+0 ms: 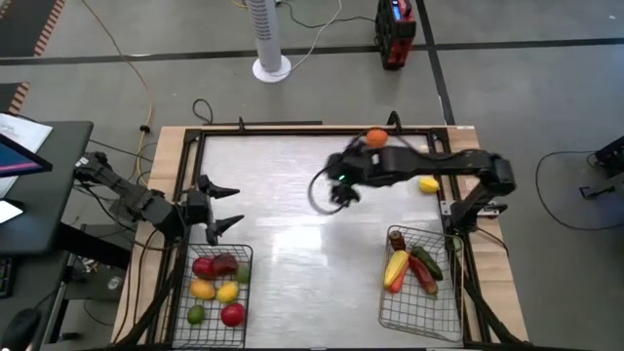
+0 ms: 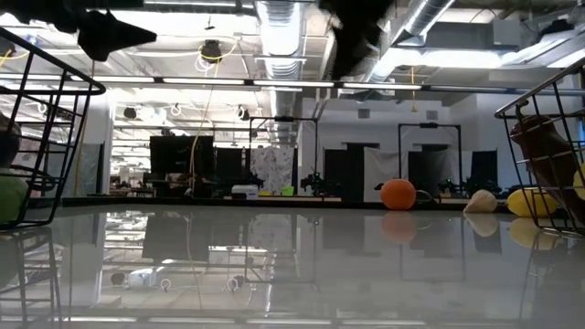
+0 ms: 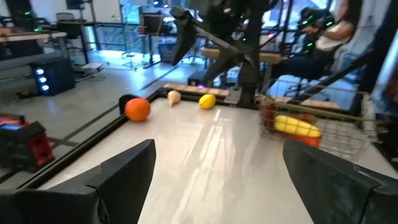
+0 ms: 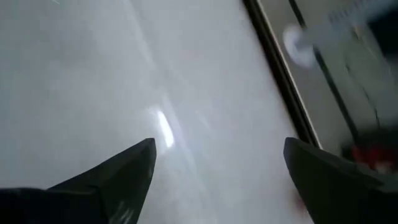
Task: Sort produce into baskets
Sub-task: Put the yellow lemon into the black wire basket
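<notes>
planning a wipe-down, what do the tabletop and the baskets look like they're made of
Tabletop: probably a smooth glossy white laminate or coated board; it mirrors the ceiling lights and the orange.
Baskets: thin dark metal wire welded in an open grid, probably painted or coated; the table shows through.

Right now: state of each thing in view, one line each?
left gripper: open, empty, above left basket
right gripper: open, empty, mid-table
left basket: holds fruit
right basket: holds vegetables
orange: loose, far edge
lemon: loose on table
garlic: loose, unsorted
</notes>
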